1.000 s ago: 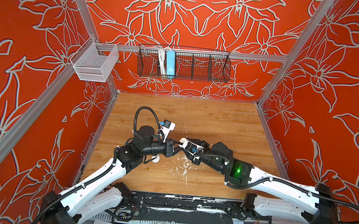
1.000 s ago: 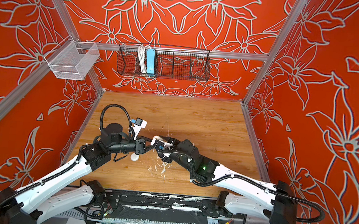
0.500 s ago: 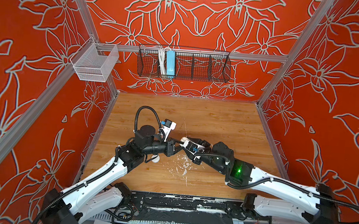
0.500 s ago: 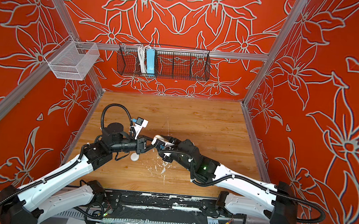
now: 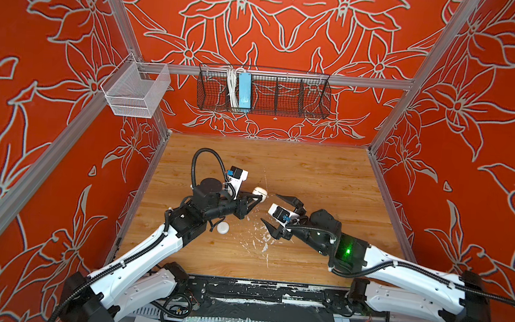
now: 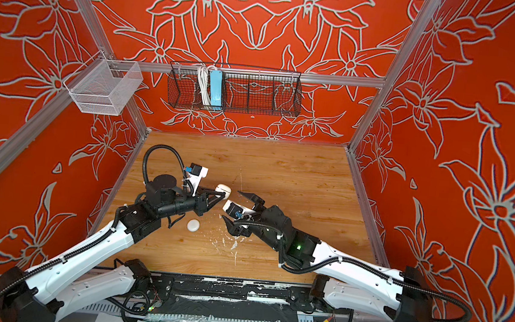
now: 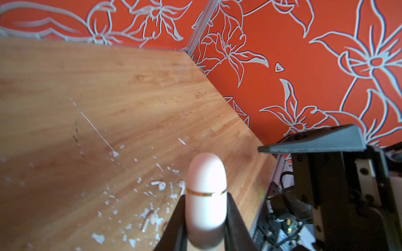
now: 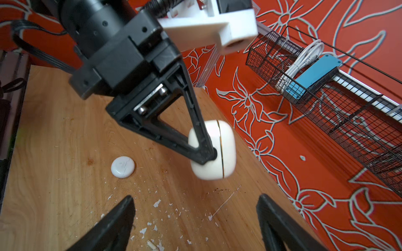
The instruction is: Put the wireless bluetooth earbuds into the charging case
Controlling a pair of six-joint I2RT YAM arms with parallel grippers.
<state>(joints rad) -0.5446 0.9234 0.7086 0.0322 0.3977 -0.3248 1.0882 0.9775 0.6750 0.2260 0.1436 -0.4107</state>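
Note:
My left gripper [image 5: 258, 197] [image 7: 205, 196] is shut on the charging case [image 5: 260, 192] [image 6: 224, 189] [image 7: 205, 173] [image 8: 226, 150]. The case is a white rounded capsule with a gold seam, lid closed, held above the wooden floor. To the right of the case, my right gripper [image 5: 270, 209] [image 6: 233, 206] [image 8: 195, 198] stands open and apart from it, with nothing between its fingers. In the left wrist view two earbuds lie on the floor among paint flecks, one [image 7: 159, 185] in plain sight and one [image 7: 181, 184] partly behind the case. In both top views I cannot pick them out.
A white disc [image 5: 222, 227] [image 8: 123, 167] lies under the left arm. White paint flecks [image 5: 263, 242] scatter the floor [image 5: 311, 178] between the grippers. One pale stem-shaped piece [image 7: 148, 218] lies among them. A black wire basket [image 5: 263, 91] and a white mesh bin [image 5: 136, 91] hang on the walls.
My right gripper has opened wide and drawn back to the right, away from the case. My left gripper keeps its hold on the case and has shifted slightly toward the back.

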